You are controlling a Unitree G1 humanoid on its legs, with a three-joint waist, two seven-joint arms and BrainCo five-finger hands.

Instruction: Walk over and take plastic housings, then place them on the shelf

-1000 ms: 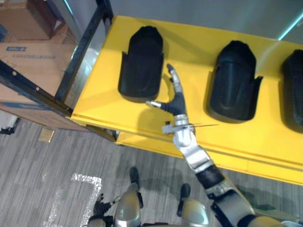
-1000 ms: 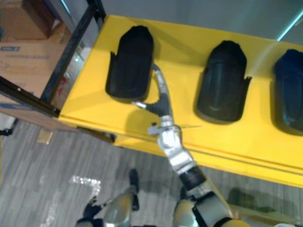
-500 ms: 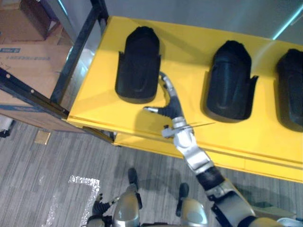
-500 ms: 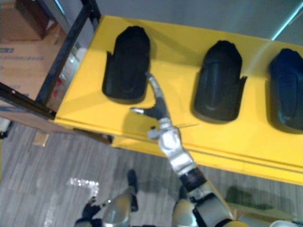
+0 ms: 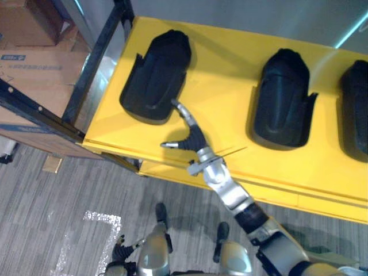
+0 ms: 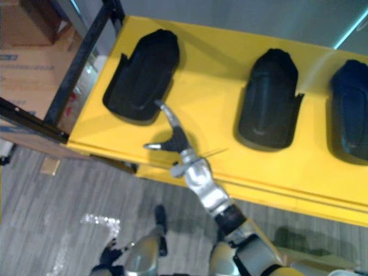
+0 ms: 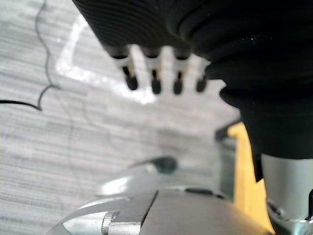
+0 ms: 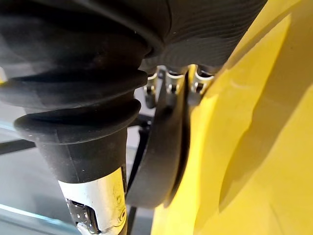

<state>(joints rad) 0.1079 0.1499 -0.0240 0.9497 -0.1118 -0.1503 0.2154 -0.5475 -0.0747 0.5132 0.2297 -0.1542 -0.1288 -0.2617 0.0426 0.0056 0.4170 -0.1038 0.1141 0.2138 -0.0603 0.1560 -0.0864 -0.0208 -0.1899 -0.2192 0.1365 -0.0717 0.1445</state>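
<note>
The yellow shelf deck [image 5: 224,75] runs ahead of and on both sides of the right hand [image 5: 194,138]. Three black plastic housings lie on it. The middle housing [image 5: 282,98] and the end housing [image 5: 355,109] sit well off to the hand's right, square to the front edge. The nearest housing [image 5: 154,77] lies just ahead of the fingertips and to their left. It is skewed: its long axis runs diagonally, domed end pointing away, flared open end toward the front-left corner. The right hand is spread, its fingers nearly straight against that housing's rim and its thumb clear, so it grips nothing. A further nudge would likely swivel the housing more or slide its open end over the edge. The left hand [image 7: 130,73] hangs slack over the floor.
</note>
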